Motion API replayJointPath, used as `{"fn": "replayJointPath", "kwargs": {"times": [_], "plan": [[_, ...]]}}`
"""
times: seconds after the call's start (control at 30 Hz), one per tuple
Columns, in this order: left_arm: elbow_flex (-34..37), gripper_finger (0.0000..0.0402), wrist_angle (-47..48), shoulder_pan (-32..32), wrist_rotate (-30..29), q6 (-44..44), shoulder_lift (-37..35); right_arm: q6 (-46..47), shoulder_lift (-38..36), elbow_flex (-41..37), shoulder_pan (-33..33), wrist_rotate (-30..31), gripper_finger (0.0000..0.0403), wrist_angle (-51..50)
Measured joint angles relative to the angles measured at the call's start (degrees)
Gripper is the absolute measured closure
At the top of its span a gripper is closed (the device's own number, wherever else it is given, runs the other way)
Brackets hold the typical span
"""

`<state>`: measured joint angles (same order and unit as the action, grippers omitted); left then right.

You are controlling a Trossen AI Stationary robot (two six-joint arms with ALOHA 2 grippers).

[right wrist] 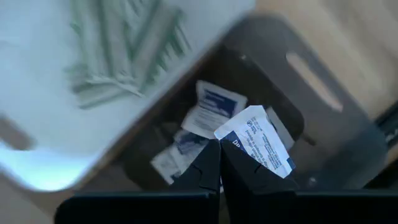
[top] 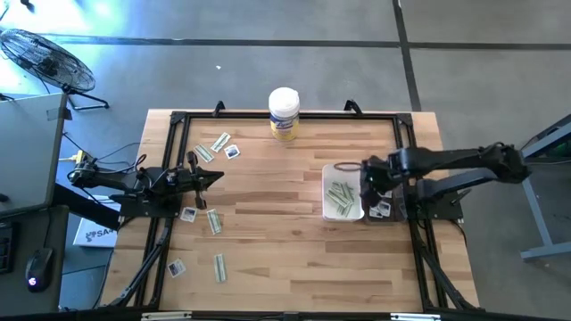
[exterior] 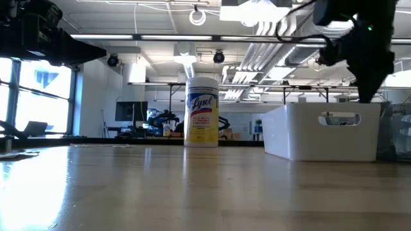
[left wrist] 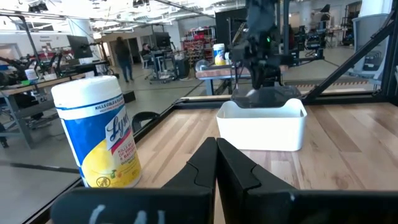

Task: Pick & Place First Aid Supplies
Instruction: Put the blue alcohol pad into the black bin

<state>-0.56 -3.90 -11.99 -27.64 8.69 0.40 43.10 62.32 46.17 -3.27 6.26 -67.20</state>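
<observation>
Several first aid supplies lie loose on the wood at the table's left: green-white strips (top: 212, 147) and small white squares (top: 188, 214). More green strips (right wrist: 124, 43) lie in a white bin (top: 342, 192) at the right. Beside it, a dark bin (right wrist: 323, 124) has white square packets (right wrist: 208, 112) on its floor. My right gripper (right wrist: 220, 149) hangs above the dark bin, pointing down, shut on a white square packet with blue print (right wrist: 258, 144). My left gripper (left wrist: 216, 165) is shut on nothing, level above the table's left side. My right gripper pinches the white packet by one corner (right wrist: 235, 140) between its two fingers, coming from above and pointing down. Most of the packet sticks out to one side of the fingertips, tilted. It is lifted clear, above the dark bin's opening.
A tall white canister with a yellow label (top: 284, 113) stands at the far edge, middle. A black frame (top: 178, 120) runs around the table top. Bare wood stretches between the loose packets and the bins.
</observation>
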Motion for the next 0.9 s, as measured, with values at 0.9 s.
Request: {"fn": "replayJointPath", "kwargs": {"times": [0.9], "plan": [[0.0, 0.0401, 0.0, 0.0, 0.0, 0.0, 0.0, -3.5, 0.0, 12.8, 1.3, 5.3, 0.0303, 11.3]]}}
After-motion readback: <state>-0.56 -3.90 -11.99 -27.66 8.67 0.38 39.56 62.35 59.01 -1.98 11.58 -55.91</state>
